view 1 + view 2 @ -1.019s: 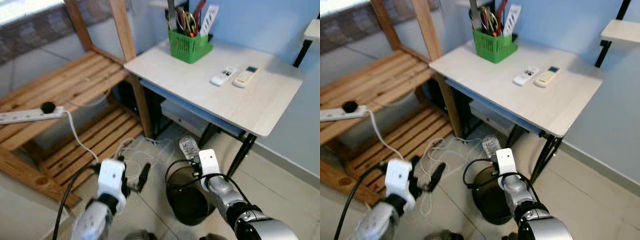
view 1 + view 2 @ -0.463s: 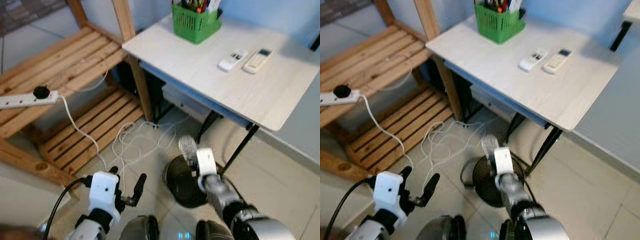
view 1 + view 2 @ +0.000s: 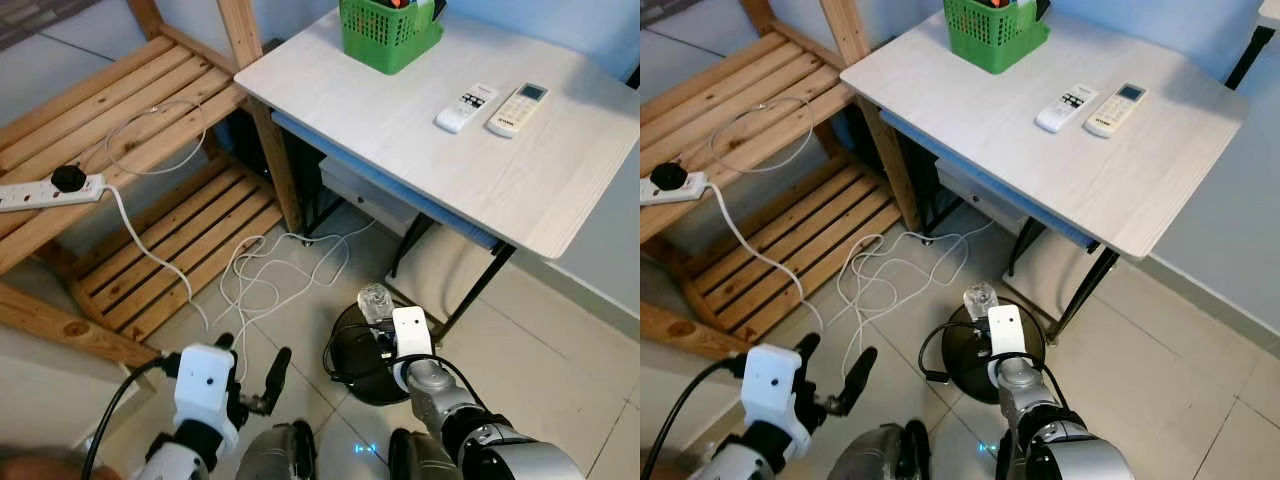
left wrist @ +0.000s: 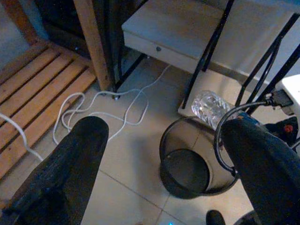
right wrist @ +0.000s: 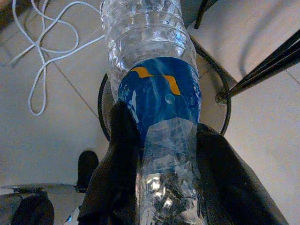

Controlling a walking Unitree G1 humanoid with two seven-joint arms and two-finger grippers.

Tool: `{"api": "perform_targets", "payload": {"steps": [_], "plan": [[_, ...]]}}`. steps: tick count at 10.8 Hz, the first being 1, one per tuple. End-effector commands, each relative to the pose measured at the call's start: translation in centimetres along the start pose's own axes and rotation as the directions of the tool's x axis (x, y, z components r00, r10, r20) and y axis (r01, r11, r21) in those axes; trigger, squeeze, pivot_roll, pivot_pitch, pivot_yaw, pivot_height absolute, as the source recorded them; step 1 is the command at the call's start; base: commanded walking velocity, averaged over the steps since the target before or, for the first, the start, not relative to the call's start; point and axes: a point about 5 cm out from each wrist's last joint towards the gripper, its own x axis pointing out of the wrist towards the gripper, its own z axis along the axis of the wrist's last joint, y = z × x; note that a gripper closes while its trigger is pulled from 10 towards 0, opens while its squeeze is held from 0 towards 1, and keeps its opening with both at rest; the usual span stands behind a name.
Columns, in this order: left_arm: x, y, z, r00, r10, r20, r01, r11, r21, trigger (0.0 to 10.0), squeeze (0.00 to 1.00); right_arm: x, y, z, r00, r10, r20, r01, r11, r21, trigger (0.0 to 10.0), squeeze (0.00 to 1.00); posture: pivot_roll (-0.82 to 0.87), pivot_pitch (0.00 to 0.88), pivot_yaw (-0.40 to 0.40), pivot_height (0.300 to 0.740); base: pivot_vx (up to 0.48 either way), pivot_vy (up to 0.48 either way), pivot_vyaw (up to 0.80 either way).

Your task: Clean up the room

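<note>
Right tool [image 3: 383, 322] grips a clear bottle [image 5: 154, 84] directly above the black bin [image 4: 187, 164], poised for dropping it in. Left tool [image 3: 250, 375] hangs open and empty beside the bin, with white cable [image 3: 270, 275] beyond.

above bin [image 3: 352, 352]: open | table legs [image 3: 478, 295] close (behind)

Head eyes look steeply down; both wrist cameras, nearer, share the bin [image 4: 187, 164].
</note>
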Motion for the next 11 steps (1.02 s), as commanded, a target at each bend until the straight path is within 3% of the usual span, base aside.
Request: {"api": "perform_targets", "payload": {"steps": [1,3,4,5,8,11], "plan": [[-0.45,-0.02,-0.16,1.0,0.007,-0.02,-0.007,1.0,0.007,10.0,0.0,-0.03,0.65,0.06,1.0,0.016,0.003,-0.016,1.0,0.022,0.0,0.0,0.19,0.258,0.124,0.74,0.0,0.0,0.0],[-0.55,-0.3,-0.15,1.0,0.012,-0.025,-0.012,1.0,0.005,10.0,0.0,0.0,0.91,0.29,1.0,0.024,0.007,-0.024,0.999,0.032,0.0,0.0,0.19,0.265,0.12,0.74,0.0,0.0,0.0],[-0.57,-0.43,-0.05,1.0,0.013,-0.025,-0.013,1.0,0.004,10.0,0.0,0.01,0.95,0.34,1.0,0.021,0.005,-0.021,0.999,0.029,1.9,0.0,0.19,0.267,0.117,0.74,0.0,0.0,0.0],[-0.6,-0.55,0.08,1.0,0.014,-0.024,-0.014,1.0,0.001,10.0,0.0,0.01,1.22,0.42,0.999,0.04,0.005,-0.04,0.999,0.029,10.0,1.0,0.19,0.267,0.114,0.74,0.0,0.0,0.0],[-0.7,-0.91,0.3,1.0,0.018,-0.021,-0.018,1.0,-0.007,10.0,0.0,0.05,1.04,0.66,1.0,0.022,0.008,-0.023,0.992,0.126,10.0,1.0,0.19,0.268,0.107,0.74,0.0,0.0,0.0],[-0.66,-1.02,0.34,1.0,0.022,-0.021,-0.022,1.0,-0.004,10.0,0.0,0.06,1.25,0.92,0.999,0.031,0.017,-0.033,0.989,0.141,10.0,1.0,0.19,0.271,0.103,0.74,0.0,0.0,0.0]]}}
